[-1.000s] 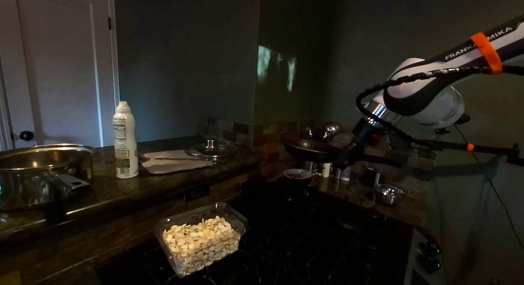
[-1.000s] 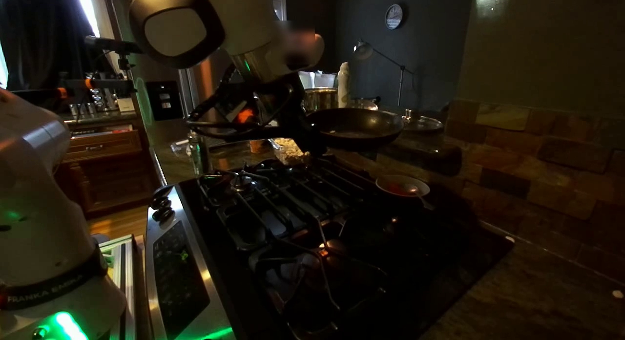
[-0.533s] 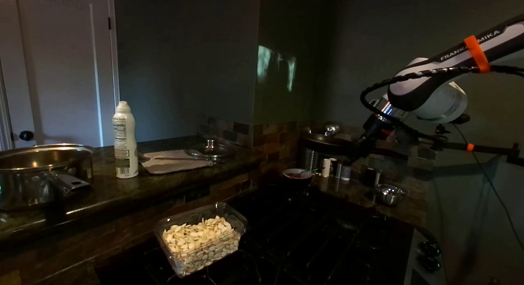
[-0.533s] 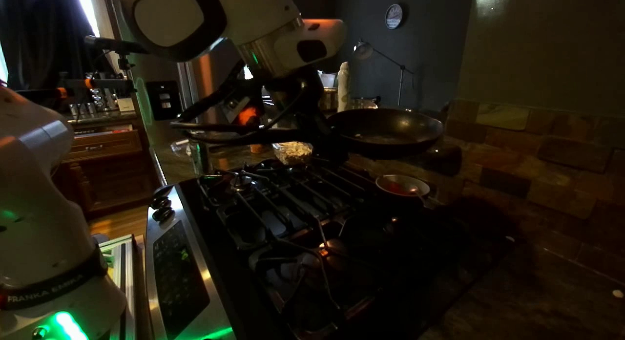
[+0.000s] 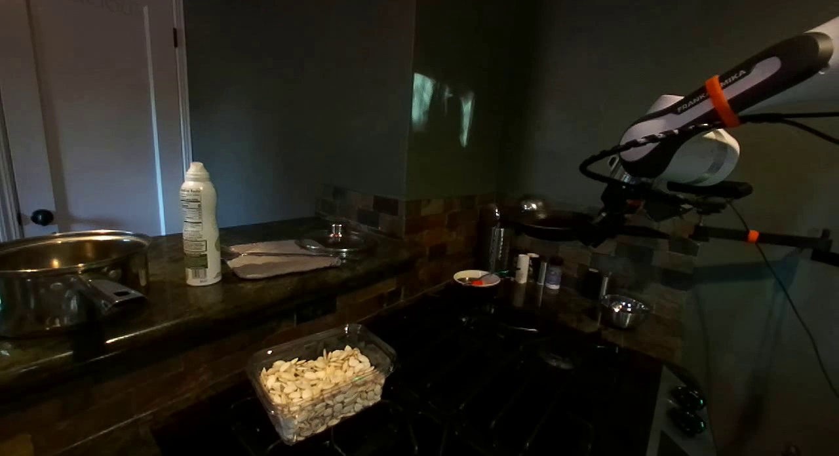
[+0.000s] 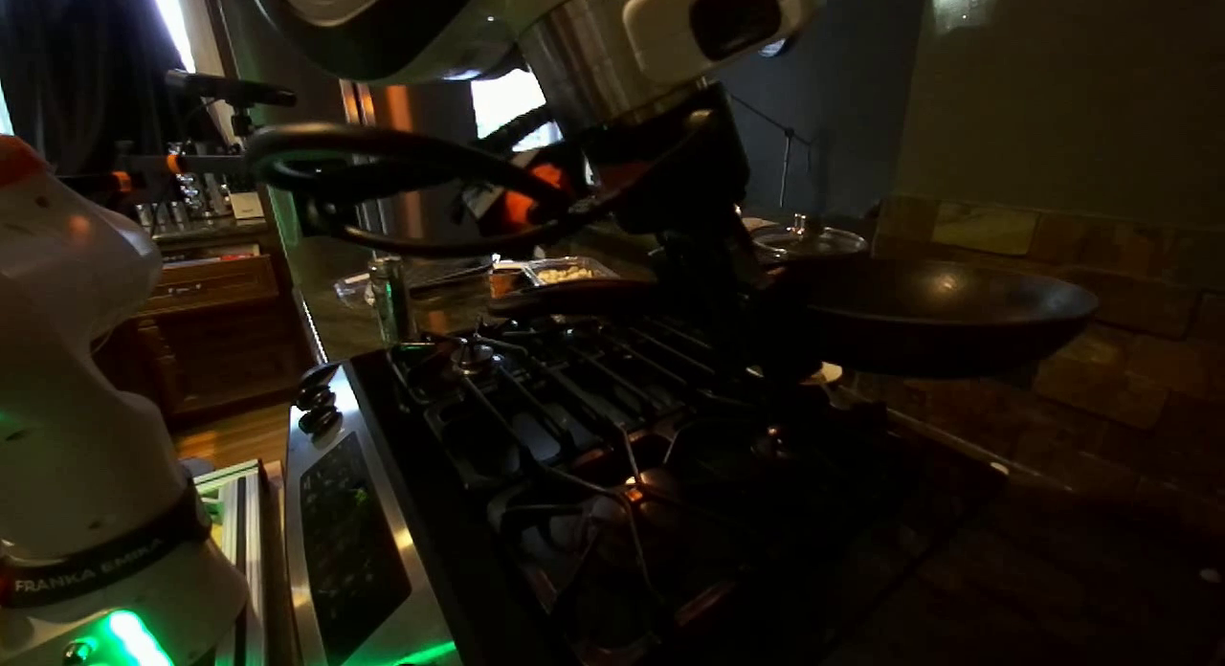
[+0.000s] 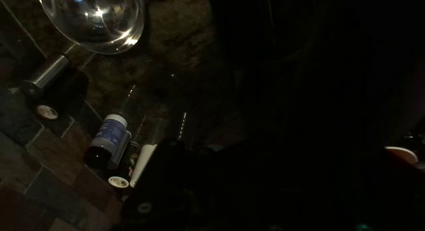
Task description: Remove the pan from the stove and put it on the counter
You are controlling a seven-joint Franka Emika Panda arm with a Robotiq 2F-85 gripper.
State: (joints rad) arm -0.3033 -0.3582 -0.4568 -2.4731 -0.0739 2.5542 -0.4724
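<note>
You've got the frying pan [image 6: 947, 333] up in the air, clear of the gas stove [image 6: 541, 432], not yet on the stone counter [image 5: 164, 312]. Gripper [image 6: 770, 345] is clamped on the handle [image 6: 574, 298] right by the pan body, with the rest of the handle sticking out behind; exact finger contact is too dark to see. Pan: dark, shallow, round, flared wall, rim close to level. Inside shows a dull brown sheen with a soft glint toward the back; you can't read the floor of it. Handle is dark and straight. Can't tell if you're over the burners or the stone beside them. In an exterior view, pan and gripper partly hide a white bowl [image 6: 829, 370]. Your wrist view is mostly black; steel bowl [image 7: 96, 22] shows there, pan can't be made out.
</note>
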